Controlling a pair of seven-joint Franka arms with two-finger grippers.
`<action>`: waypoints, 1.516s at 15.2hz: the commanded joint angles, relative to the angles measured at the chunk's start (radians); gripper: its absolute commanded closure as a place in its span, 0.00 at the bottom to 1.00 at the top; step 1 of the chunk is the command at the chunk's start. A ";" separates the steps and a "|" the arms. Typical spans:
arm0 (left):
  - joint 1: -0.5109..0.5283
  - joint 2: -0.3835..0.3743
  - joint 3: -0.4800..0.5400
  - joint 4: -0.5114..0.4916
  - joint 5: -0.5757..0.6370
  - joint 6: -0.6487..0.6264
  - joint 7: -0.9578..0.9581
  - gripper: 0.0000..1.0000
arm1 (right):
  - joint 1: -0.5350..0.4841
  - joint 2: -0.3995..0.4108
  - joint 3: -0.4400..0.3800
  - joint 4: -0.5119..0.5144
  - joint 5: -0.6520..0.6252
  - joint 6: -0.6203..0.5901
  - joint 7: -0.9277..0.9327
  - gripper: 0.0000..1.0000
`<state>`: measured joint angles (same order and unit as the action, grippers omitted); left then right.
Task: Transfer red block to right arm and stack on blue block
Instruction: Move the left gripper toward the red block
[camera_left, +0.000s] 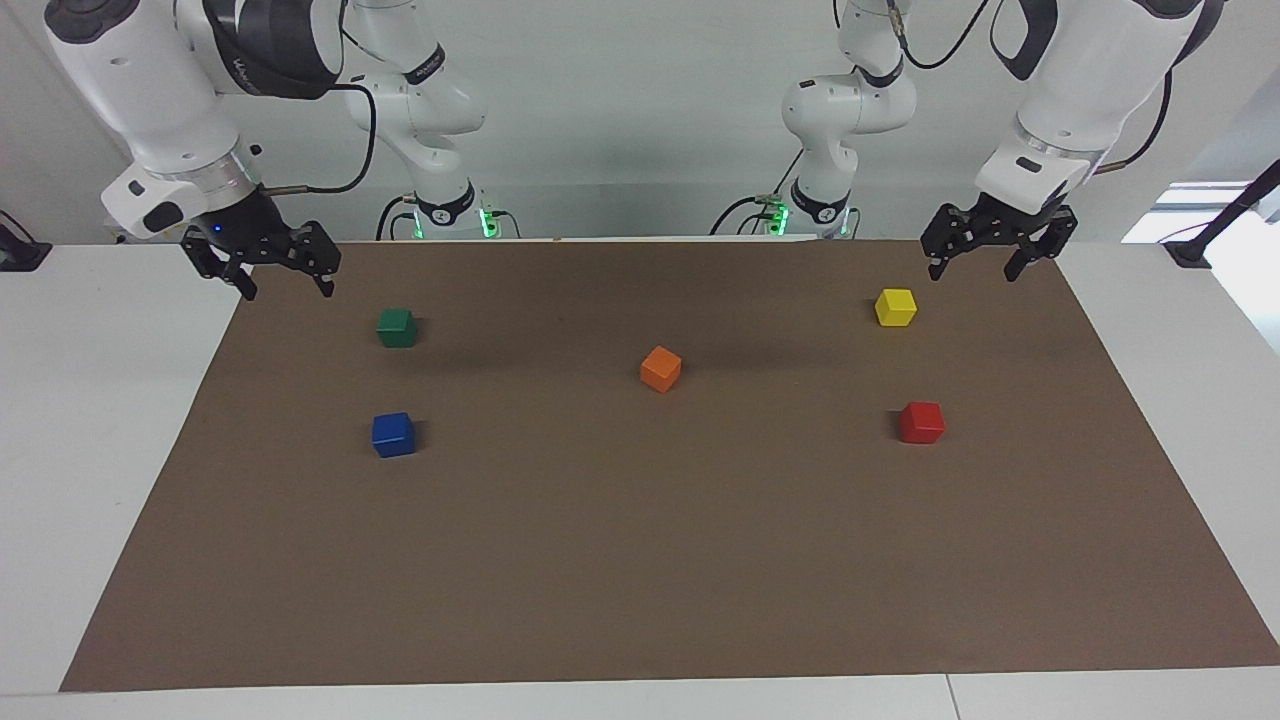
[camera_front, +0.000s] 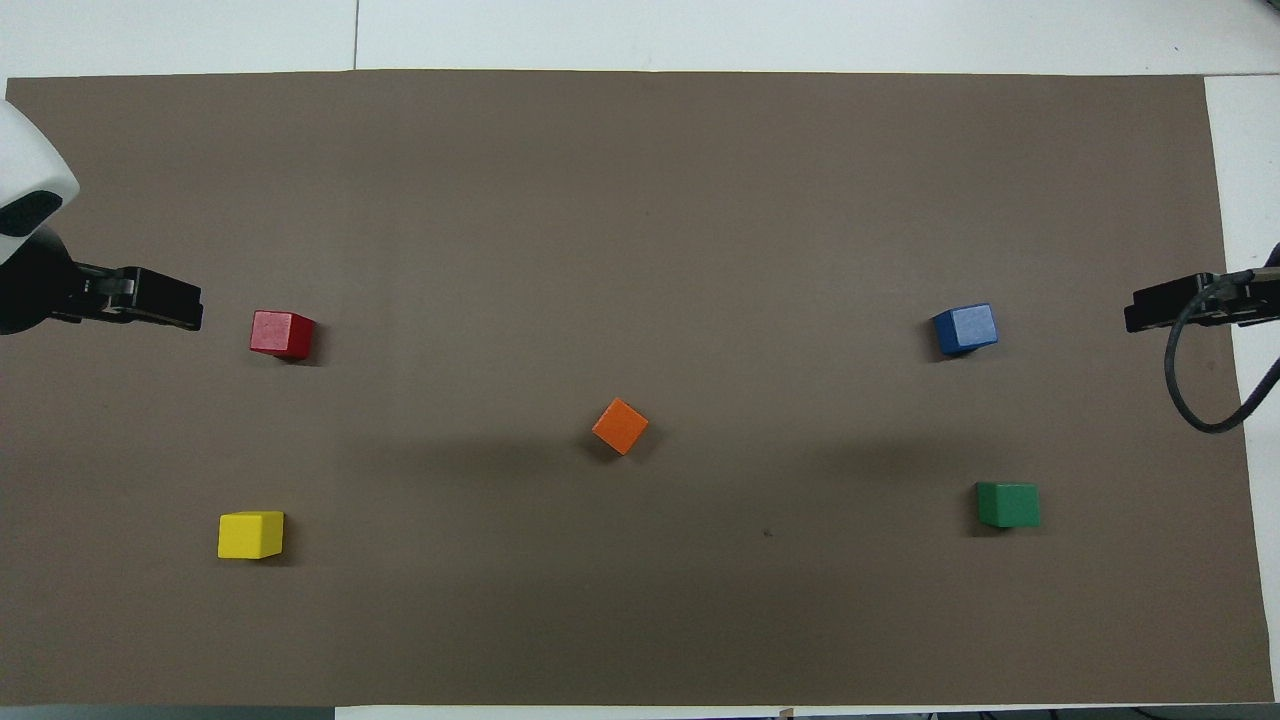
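Observation:
The red block (camera_left: 921, 422) (camera_front: 281, 333) sits on the brown mat (camera_left: 640, 560) toward the left arm's end. The blue block (camera_left: 393, 434) (camera_front: 965, 329) sits on the mat toward the right arm's end. My left gripper (camera_left: 972, 272) (camera_front: 195, 315) is open and empty, raised over the mat's edge by the red block. My right gripper (camera_left: 287, 290) (camera_front: 1132, 318), with a blue light on its wrist, is open and empty, raised over the mat's edge at its own end. Neither gripper touches a block.
A yellow block (camera_left: 895, 307) (camera_front: 250, 534) lies nearer to the robots than the red one. A green block (camera_left: 397, 327) (camera_front: 1008, 504) lies nearer to the robots than the blue one. An orange block (camera_left: 660, 369) (camera_front: 620, 426) sits mid-mat. White table surrounds the mat (camera_front: 640, 200).

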<state>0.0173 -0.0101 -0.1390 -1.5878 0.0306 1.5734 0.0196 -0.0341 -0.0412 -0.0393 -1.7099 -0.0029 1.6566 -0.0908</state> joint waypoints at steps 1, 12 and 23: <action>-0.003 -0.004 0.006 -0.001 -0.008 0.008 0.014 0.00 | -0.015 -0.006 0.007 -0.011 -0.006 0.020 -0.015 0.00; 0.007 -0.019 0.003 -0.037 -0.009 0.051 -0.027 0.00 | -0.017 -0.006 0.007 -0.010 -0.006 0.020 -0.017 0.00; 0.047 0.099 0.006 -0.153 -0.009 0.281 0.053 0.00 | -0.018 -0.006 0.007 -0.010 -0.006 0.020 -0.018 0.00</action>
<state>0.0485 0.0409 -0.1294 -1.7351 0.0303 1.8029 0.0467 -0.0363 -0.0413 -0.0404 -1.7099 -0.0029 1.6575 -0.0908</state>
